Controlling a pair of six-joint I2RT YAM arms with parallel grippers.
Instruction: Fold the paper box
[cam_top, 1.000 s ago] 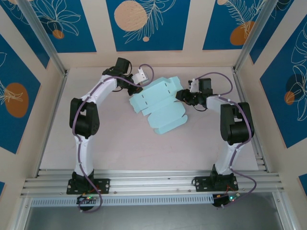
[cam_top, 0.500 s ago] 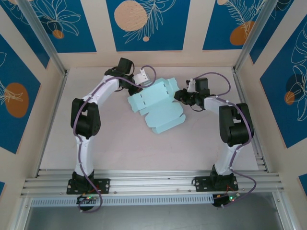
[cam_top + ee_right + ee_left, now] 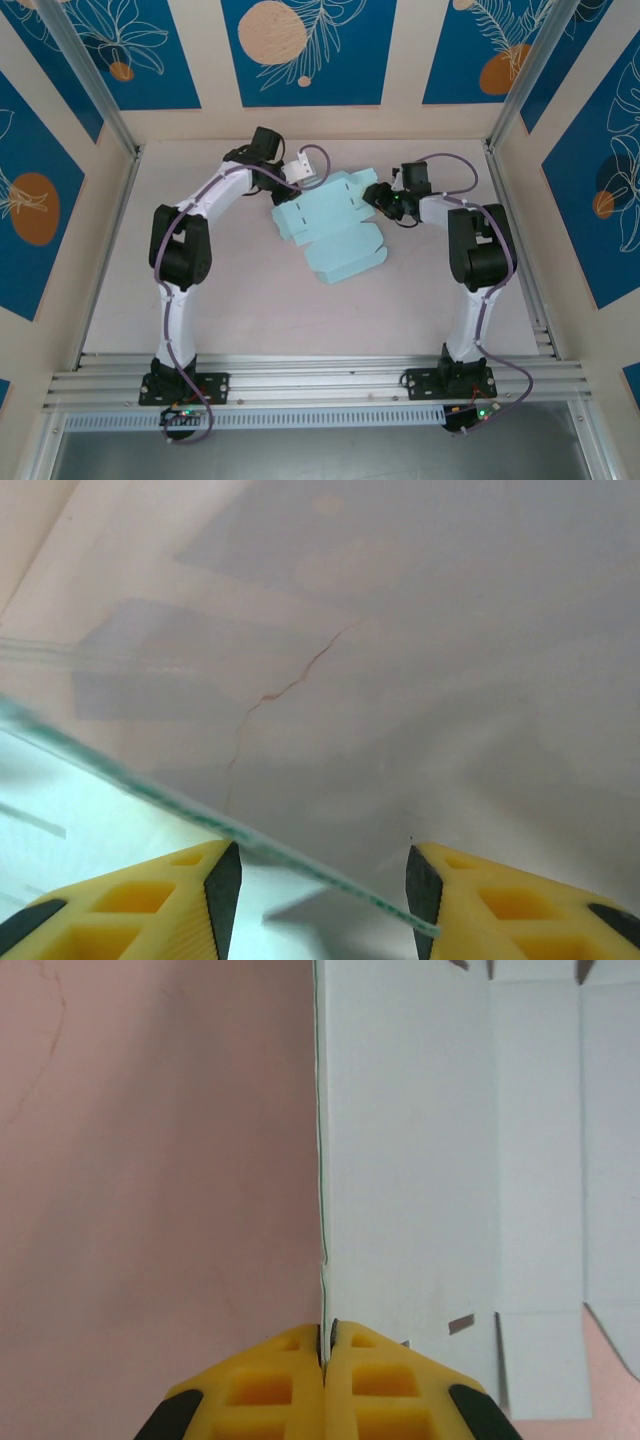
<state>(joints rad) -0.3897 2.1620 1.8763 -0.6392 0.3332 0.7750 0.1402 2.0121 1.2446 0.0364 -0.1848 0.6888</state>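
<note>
I see the pale light-blue flat die-cut card box (image 3: 330,228) at the far middle of the pinkish table (image 3: 200,300). Its far-left corner is hidden beneath my left gripper (image 3: 287,188), whose yellow fingers (image 3: 270,1385) pinch its edge tight. My right gripper (image 3: 376,194) gapes, the right edge crossing between its fingers; contact unclear. Both arms reach far, elbows bent inward.

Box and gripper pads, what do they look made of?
Box: thin matte pale-blue card, judging by crease lines, cut slots and a hairline edge. Left pads: yellow, matte, with moulded pockets; probably plastic or rubber, can't tell which.
</note>
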